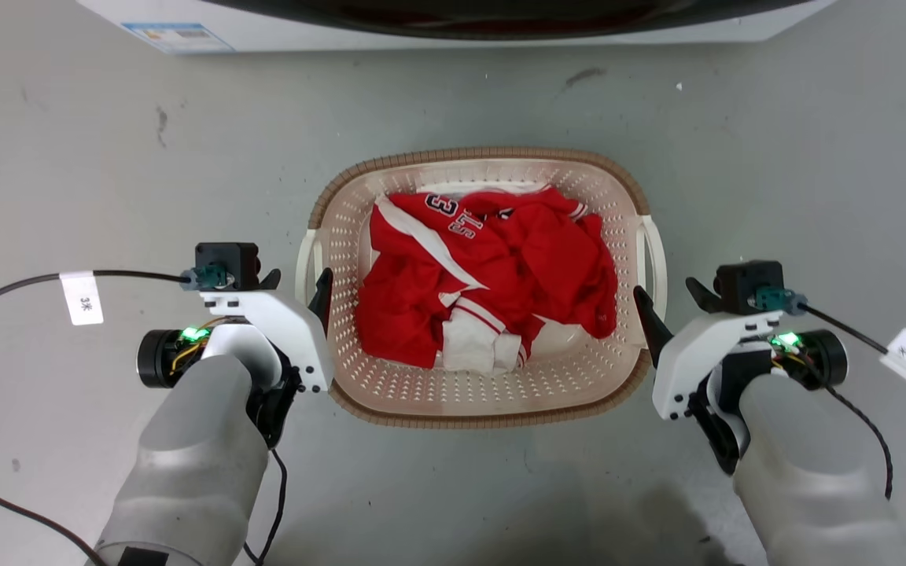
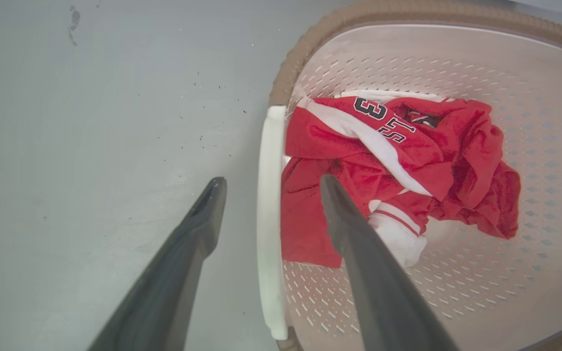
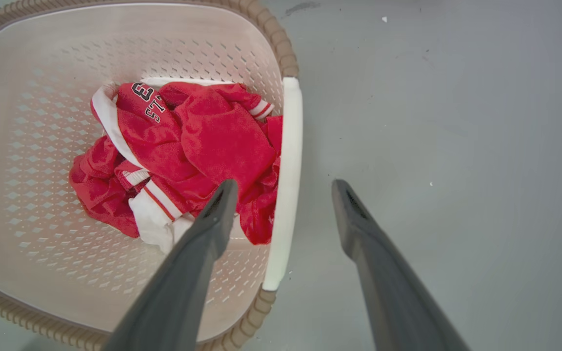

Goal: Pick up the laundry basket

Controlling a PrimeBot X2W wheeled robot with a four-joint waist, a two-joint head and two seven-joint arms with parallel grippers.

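Both pairs of jaws stand open, each straddling one side handle of the laundry basket (image 1: 421,389) without closing on it. On the left gripper (image 2: 272,181), one finger hangs outside the basket over the grey floor (image 1: 107,157). The other hangs inside, above the red clothes (image 1: 500,267), with the white left handle (image 2: 266,209) between the two. The right gripper (image 3: 285,185) mirrors this. Its inner finger is over the clothes and its outer finger over the floor, with the right handle (image 3: 288,161) in the gap. A clear space shows on both sides of each handle.

The basket sits on the floor between the two arms in the head view, upright, its brown woven-look rim running around the cream perforated walls. It lies near a white machine (image 1: 736,27) at the top edge of that view, apart from it. The clothes are bunched in the bottom of the basket, red with white stripes and a dark number 3 beside some letters. A black cable with a white tag (image 1: 81,297) trails from each wrist across the floor.
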